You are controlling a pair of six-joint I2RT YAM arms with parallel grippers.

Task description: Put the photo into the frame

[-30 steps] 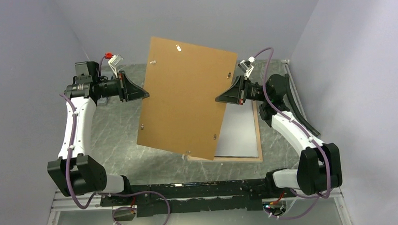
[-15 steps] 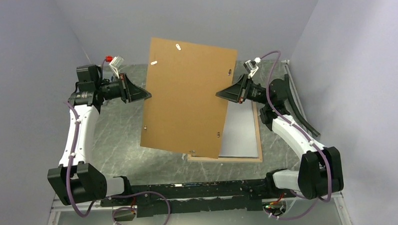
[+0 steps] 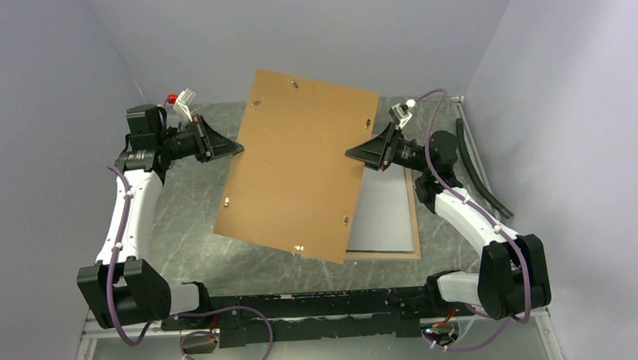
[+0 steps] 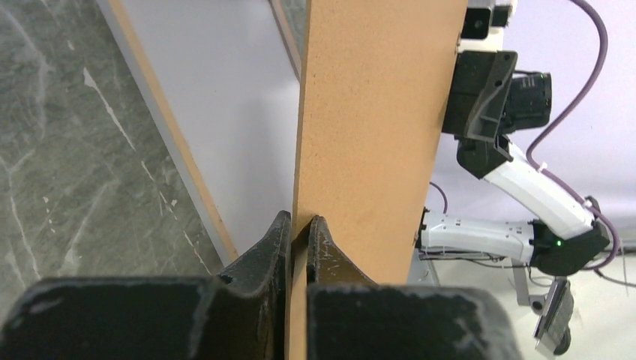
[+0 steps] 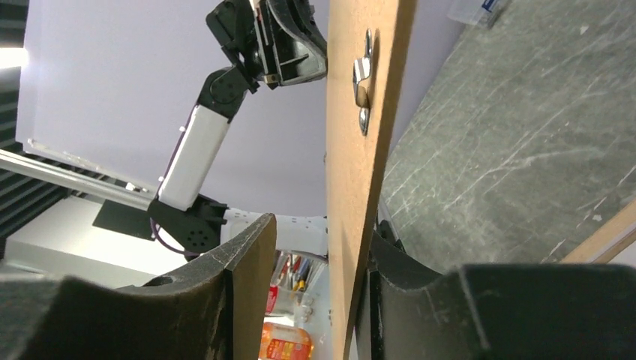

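Note:
A plain brown fibreboard backing panel (image 3: pixel 299 169) hangs tilted in the air between my arms. My left gripper (image 3: pixel 236 149) is shut on its left edge, which shows clamped in the left wrist view (image 4: pixel 300 225). My right gripper (image 3: pixel 353 156) is open around the right edge. In the right wrist view (image 5: pixel 319 240) the panel (image 5: pixel 360 187) rests against one finger, with a gap to the other. The frame (image 3: pixel 417 216) lies flat on the table under the panel, light-wood rim up, with a pale grey inside. It also shows in the left wrist view (image 4: pixel 161 127). The photo is not in view.
A metal hanger clip (image 5: pixel 362 75) sits on the panel's back. A black strip (image 3: pixel 479 166) lies along the right wall. A small white camera with a red plug (image 3: pixel 183 98) sits on the left arm. Walls close in on three sides.
The panel has turned: its top edge has shifted right and toward me, and its lower end has swung left and toward me. The right wrist has tilted. The left gripper keeps its hold.

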